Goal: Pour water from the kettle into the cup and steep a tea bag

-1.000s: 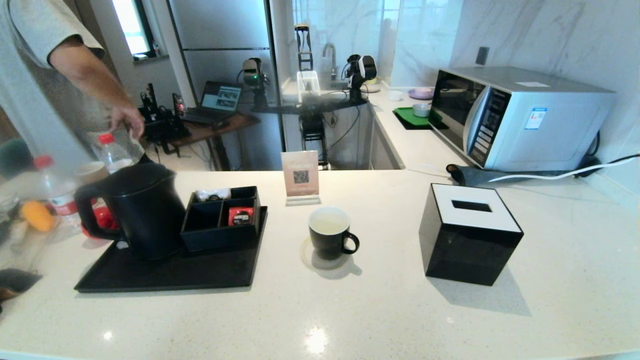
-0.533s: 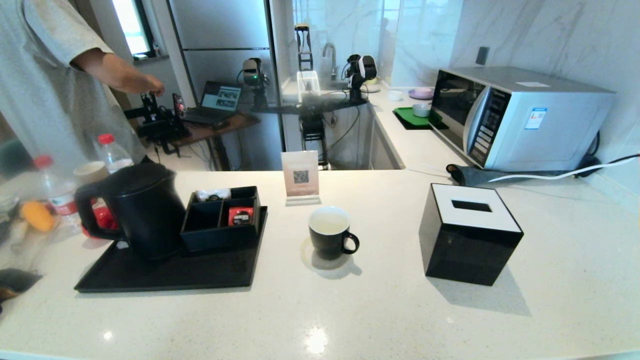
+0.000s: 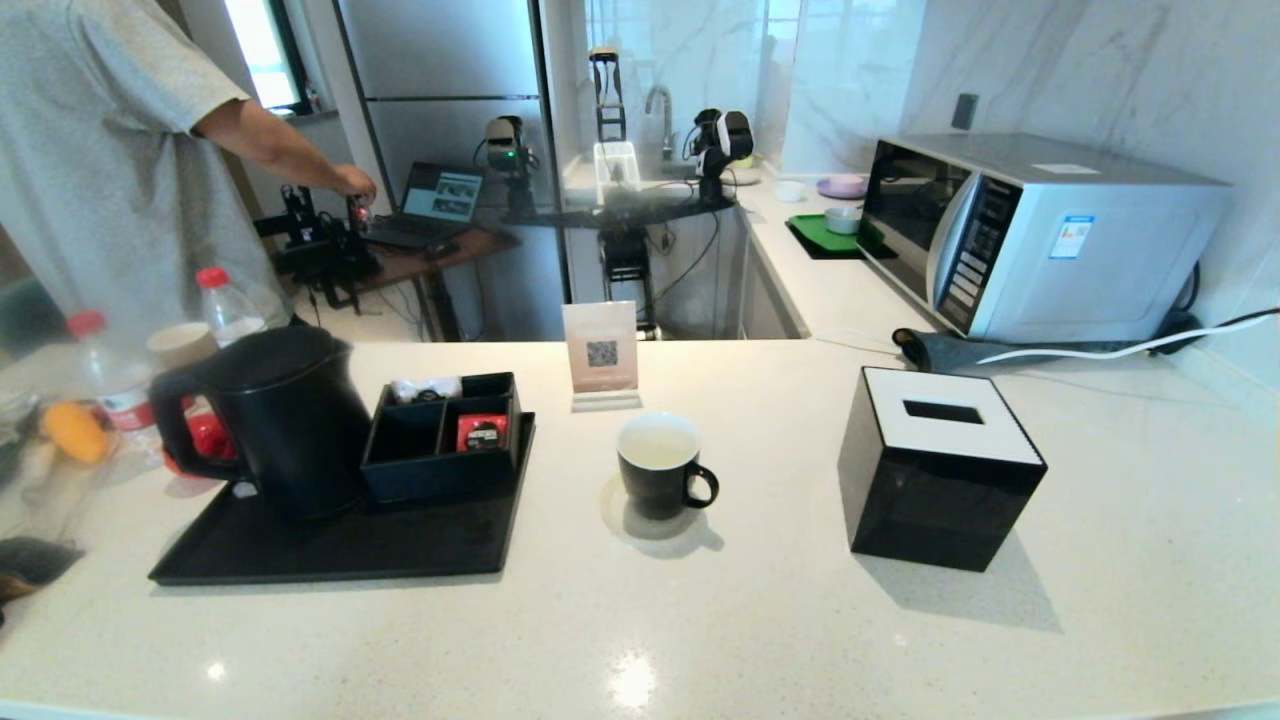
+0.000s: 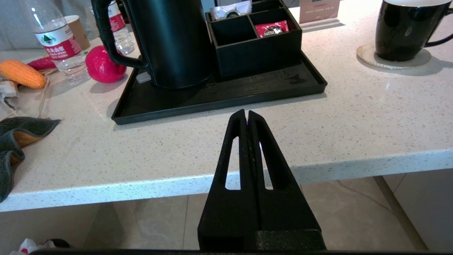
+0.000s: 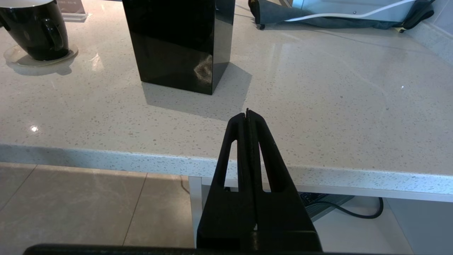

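1. Far left of the counter (image 3: 760, 620): two clear water bottles with red caps (image 3: 228, 305), a tan paper cup (image 3: 180, 345), a red ball (image 3: 205, 437), a piece of corn (image 3: 72, 432) and a dark cloth (image 3: 30, 562) are lying beside the tray
2. A person in a grey shirt (image 3: 100, 160) is standing behind the counter's left end, one arm reaching toward the desk with the laptop (image 3: 435, 200)
3. The kettle (image 3: 285, 425) is standing upright on the left part of the black tray (image 3: 340, 545), lid on, handle facing left; it is sitting just beside the black compartment box (image 3: 445, 435), contact not certain
4. The compartment box is sitting on the tray's back right; a red sachet (image 3: 482, 432) is lying in its front right compartment and a white packet (image 3: 425, 388) in a back one
5. The left gripper (image 4: 247, 117) is hanging at the counter's near edge, in front of the tray, fingers pressed together and holding nothing
6. A small sign with a QR code (image 3: 601, 355) is standing behind the cup
7. The cup (image 3: 660, 465) is standing upright on a round pale coaster (image 3: 625, 520), right of the tray and well apart from the kettle, handle pointing right; what is inside cannot be told
8. The black tissue box (image 3: 940, 470) with a white top is standing right of the cup
9. The right gripper (image 5: 247, 115) is hanging at the near edge in front of the tissue box, fingers closed together, empty
10. A microwave (image 3: 1040, 235) is sitting at the far right back
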You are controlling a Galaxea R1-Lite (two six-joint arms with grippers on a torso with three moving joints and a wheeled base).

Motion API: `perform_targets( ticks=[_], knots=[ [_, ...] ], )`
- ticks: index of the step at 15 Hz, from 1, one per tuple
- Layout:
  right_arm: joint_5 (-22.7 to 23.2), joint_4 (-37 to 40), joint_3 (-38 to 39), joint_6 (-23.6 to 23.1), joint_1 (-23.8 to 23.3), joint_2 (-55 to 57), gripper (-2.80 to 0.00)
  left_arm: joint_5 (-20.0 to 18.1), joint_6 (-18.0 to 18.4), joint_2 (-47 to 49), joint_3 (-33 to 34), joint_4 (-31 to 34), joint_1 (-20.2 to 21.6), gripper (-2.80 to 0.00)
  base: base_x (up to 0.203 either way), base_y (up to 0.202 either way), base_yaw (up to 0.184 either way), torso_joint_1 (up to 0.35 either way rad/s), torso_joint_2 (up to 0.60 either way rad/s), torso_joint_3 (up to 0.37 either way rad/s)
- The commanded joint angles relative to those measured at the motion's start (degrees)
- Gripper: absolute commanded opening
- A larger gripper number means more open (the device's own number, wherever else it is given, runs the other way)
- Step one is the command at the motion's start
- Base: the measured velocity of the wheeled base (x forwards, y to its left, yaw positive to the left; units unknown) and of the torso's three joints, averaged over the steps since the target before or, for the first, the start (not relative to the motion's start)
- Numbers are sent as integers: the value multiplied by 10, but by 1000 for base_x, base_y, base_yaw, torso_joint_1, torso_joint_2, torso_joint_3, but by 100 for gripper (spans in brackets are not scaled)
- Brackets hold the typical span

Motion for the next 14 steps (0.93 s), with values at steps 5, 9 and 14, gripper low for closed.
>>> perform_targets(
  ticks=[5,9,14],
  knots=[
    [-1,-1,0,14,0,1,-280,0,0,0,0,0,0,-280,0,0,0,0,0,0],
    [-3,-1,0,13,0,1,-280,0,0,0,0,0,0,-280,0,0,0,0,0,0],
    [-2,-1,0,19,0,1,-280,0,0,0,0,0,0,-280,0,0,0,0,0,0]
  ],
)
